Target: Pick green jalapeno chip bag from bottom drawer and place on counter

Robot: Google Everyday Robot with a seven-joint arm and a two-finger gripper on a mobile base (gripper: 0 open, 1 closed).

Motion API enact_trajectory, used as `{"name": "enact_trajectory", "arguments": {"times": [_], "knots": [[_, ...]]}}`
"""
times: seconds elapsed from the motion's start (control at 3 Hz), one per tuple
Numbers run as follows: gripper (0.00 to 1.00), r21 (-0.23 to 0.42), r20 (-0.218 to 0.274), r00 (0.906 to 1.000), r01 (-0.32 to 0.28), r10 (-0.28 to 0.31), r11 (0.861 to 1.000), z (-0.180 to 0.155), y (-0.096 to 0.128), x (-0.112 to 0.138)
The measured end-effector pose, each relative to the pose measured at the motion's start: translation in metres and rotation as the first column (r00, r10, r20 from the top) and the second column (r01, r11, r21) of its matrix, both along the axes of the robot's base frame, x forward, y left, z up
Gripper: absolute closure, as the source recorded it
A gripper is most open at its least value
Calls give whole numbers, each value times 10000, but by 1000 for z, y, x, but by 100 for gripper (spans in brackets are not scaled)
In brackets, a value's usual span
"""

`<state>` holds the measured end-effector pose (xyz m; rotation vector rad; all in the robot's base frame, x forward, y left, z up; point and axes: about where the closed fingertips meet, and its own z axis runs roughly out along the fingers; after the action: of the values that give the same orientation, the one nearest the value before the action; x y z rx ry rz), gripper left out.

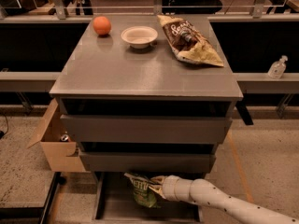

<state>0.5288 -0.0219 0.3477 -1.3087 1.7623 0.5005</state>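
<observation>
Camera view. One grey metal cabinet with three drawers; its flat, smooth counter [140,71] fills the centre of the frame. On the counter's far edge lie three things: one round orange fruit [102,25], one shallow pale bowl [139,35], one crinkled brown chip bag [189,40]. At bottom centre, the bottom drawer [117,210] stands pulled out, its floor dark. One green chip bag [141,191], crumpled foil, is being lifted out of it. The gripper [157,189], on one white speckled arm [210,200] entering from lower right, has its fingers closed on the bag's right edge.

White, dark-dotted tubular arm [219,202] with ribbed cuff, jaws in bottom drawer [117,208].
</observation>
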Motion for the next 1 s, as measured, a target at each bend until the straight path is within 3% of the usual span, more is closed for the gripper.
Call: {"name": "enact_trajectory", "arguments": {"times": [0.33, 0.67, 1.0], "knots": [[100, 120, 730, 9971, -245, 235, 9996, 42, -2, 1], [100, 30, 1535, 9869, -502, 492, 9987, 93, -7, 8], [100, 28, 1539, 9868, -509, 498, 9987, 94, -7, 8]]}}
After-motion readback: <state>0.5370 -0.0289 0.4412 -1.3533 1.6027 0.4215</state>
